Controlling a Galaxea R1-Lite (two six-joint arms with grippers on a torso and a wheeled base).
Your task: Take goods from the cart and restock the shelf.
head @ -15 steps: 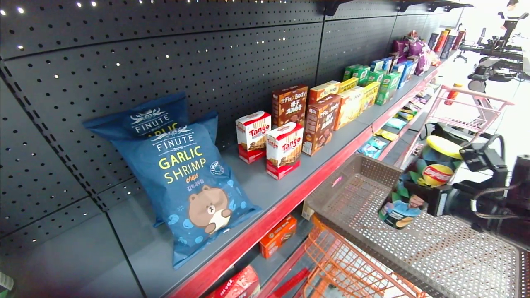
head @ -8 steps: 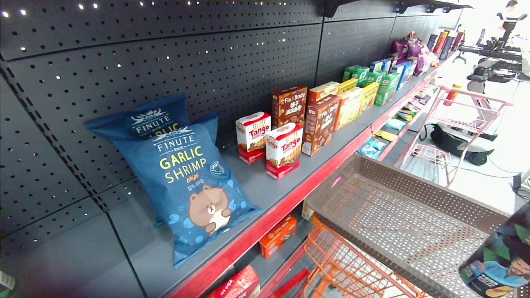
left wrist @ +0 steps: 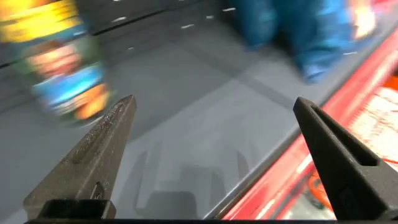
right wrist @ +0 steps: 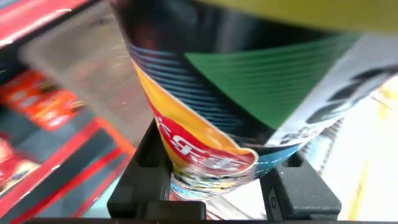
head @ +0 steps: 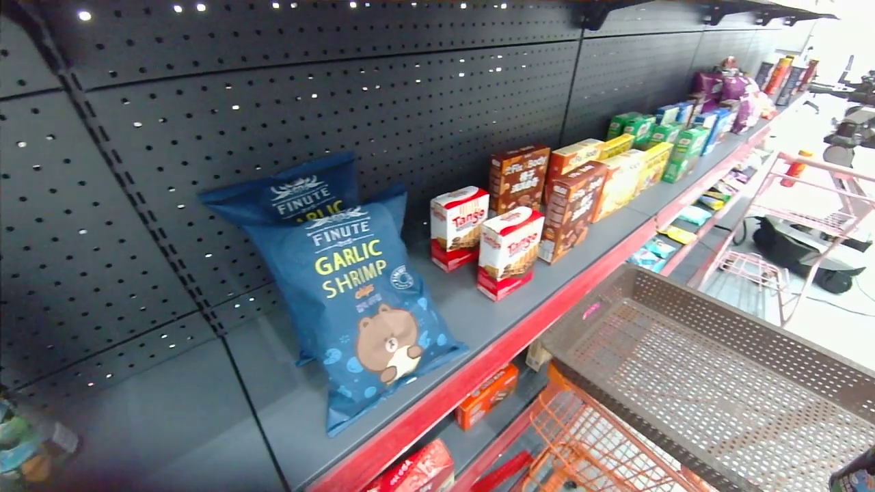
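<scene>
Dark cylindrical snack canister point(right wrist: 249, 93) with green, yellow and red print sat clamped in the right gripper point(right wrist: 221, 183). In the right wrist view, the gripper's black fingers pressed against the canister's lower wall from both sides. In the head view a sliver of that canister showed at the lower right corner of the frame, just past the brown perforated cart tray point(head: 683, 369). An orange wire basket point(head: 588, 451) lay under the tray.

The left gripper point(left wrist: 214, 106) was released, its two dark fingers spread wide over a bare stretch of the grey shelf board point(left wrist: 205, 124) with the red front edge. A blurred second canister point(left wrist: 62, 68) in yellow, blue and orange sat at the upper left of the left wrist frame, apart from both fingers. Whether it stood upright could not be told.

On the shelf in the head view, two blue chip bags point(head: 362, 294) leaned one behind the other against the black pegboard wall point(head: 342, 102), left of centre. Just to their right stood two red-and-white boxes point(head: 509, 249). Tall brown boxes point(head: 571, 205) came next, followed by yellow and green cartons running toward the upper right. A pink wire cart point(head: 806, 205) stood at the right edge of the frame.
</scene>
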